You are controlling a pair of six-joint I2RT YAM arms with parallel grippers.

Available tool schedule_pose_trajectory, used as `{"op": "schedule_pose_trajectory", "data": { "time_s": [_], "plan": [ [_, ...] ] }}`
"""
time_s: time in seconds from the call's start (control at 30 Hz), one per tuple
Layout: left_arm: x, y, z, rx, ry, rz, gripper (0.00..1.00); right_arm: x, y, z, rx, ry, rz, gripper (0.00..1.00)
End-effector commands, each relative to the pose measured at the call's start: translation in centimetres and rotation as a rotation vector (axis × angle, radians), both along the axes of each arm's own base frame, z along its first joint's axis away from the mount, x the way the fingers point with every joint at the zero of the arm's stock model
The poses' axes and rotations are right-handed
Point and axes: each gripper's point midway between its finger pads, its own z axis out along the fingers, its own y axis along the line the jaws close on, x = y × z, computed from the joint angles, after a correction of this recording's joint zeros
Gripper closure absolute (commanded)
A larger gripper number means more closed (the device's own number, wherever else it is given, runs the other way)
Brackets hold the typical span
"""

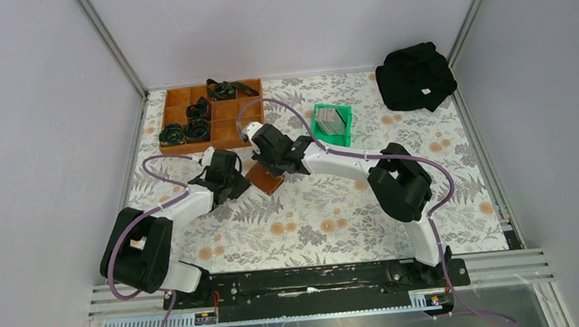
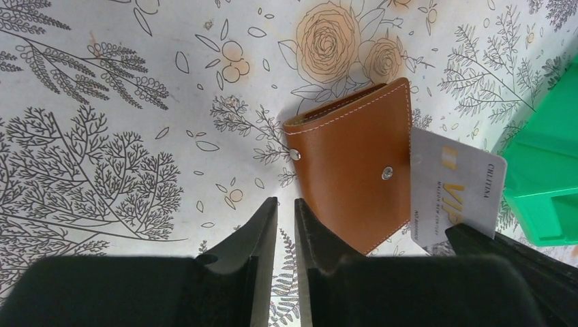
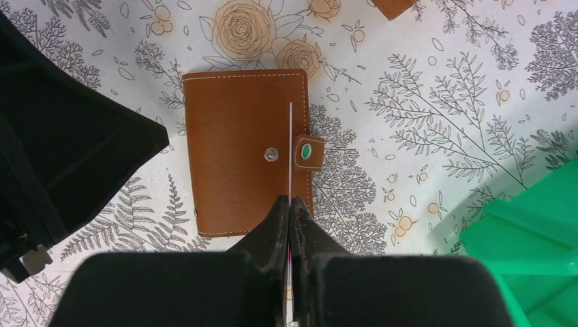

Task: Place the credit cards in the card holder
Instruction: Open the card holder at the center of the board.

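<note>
The brown leather card holder [image 1: 265,179] lies folded flat on the floral table, its snap tab undone; it also shows in the left wrist view [image 2: 354,177] and the right wrist view [image 3: 242,150]. My right gripper [image 3: 290,199] is shut on a silver credit card [image 3: 290,150], held edge-on just over the holder's tab side. The left wrist view shows that card [image 2: 453,194] face-on, with gold VIP lettering. My left gripper [image 2: 286,201] is empty, jaws almost together, just left of the holder. More grey cards [image 1: 332,118] stand in the green bin [image 1: 323,133].
A wooden compartment tray [image 1: 178,98] with black items stands at the back left. A black bag [image 1: 415,76] lies at the back right. The green bin [image 3: 538,245] is close on the right gripper's right. Both grippers [image 1: 256,174] are close together.
</note>
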Motion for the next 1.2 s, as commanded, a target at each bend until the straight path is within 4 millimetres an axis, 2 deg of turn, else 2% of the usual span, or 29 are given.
{"op": "schedule_pose_trajectory", "data": {
  "time_s": [0.0,0.27,0.53,0.73,1.17],
  "plan": [
    [1.2,-0.3,0.7,0.010,-0.049,-0.015,0.78,1.9,0.0,2.8,0.042,-0.085,-0.030,1.00],
    [1.0,-0.2,0.4,0.015,-0.040,-0.016,0.78,3.2,-1.6,2.5,0.034,-0.083,-0.066,1.00],
    [0.8,-0.3,-0.2,0.017,-0.021,-0.023,0.78,3.5,-2.6,0.8,0.099,0.029,-0.074,1.00],
    [0.5,-0.1,-0.6,0.027,-0.009,-0.026,0.78,3.0,-2.4,-0.3,0.220,0.167,-0.066,1.00],
    [0.4,0.0,-1.5,0.058,0.029,-0.048,0.78,2.4,-1.9,-1.3,0.444,0.432,-0.051,1.00]
  ]
}}
